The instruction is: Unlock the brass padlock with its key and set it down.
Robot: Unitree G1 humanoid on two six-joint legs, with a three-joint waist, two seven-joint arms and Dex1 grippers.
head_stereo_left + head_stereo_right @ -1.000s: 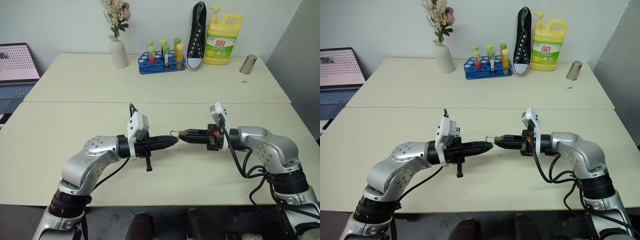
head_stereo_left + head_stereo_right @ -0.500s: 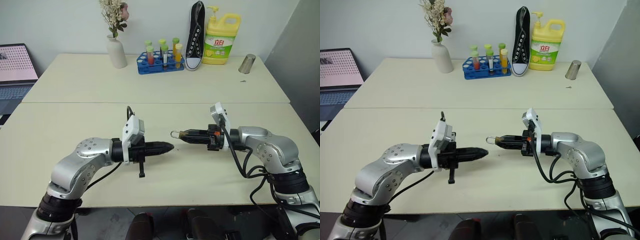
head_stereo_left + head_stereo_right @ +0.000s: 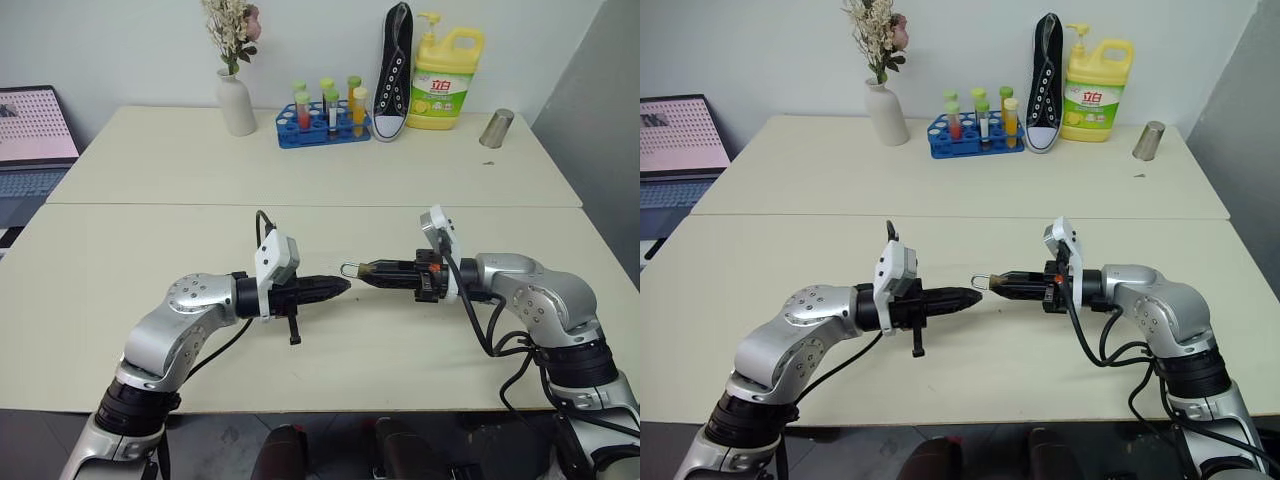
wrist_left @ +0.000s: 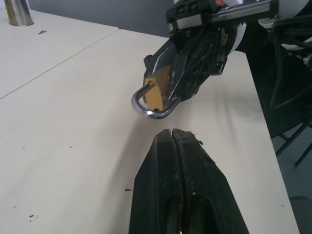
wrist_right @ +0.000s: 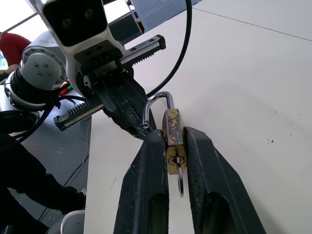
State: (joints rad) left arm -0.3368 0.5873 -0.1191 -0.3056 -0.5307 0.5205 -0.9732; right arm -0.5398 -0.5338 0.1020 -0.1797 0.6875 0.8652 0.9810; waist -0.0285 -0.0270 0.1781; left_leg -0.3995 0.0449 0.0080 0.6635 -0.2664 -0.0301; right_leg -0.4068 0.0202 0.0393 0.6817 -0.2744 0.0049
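My right gripper (image 3: pixel 366 268) is shut on the brass padlock (image 5: pixel 173 127), gripping its golden body between both fingers above the table (image 3: pixel 330 360). The silvery shackle (image 4: pixel 146 108) pokes out past the fingertips toward my left gripper (image 3: pixel 346 285). A thin silvery piece, seemingly its key (image 5: pixel 180 181), hangs from the keyhole end between the right fingers. My left gripper is shut with nothing in it, its tip just short of the shackle and slightly lower. Whether the shackle is locked I cannot tell.
On the far table stand a vase of flowers (image 3: pixel 236 100), a blue test-tube rack (image 3: pixel 322 122), a black shoe (image 3: pixel 392 70), a yellow detergent bottle (image 3: pixel 446 80) and a metal cup (image 3: pixel 496 128). A laptop (image 3: pixel 35 135) sits at the far left.
Half a second ago my left gripper had drawn back and down from the shackle; it has come back close to it. The right gripper and padlock have stayed put.
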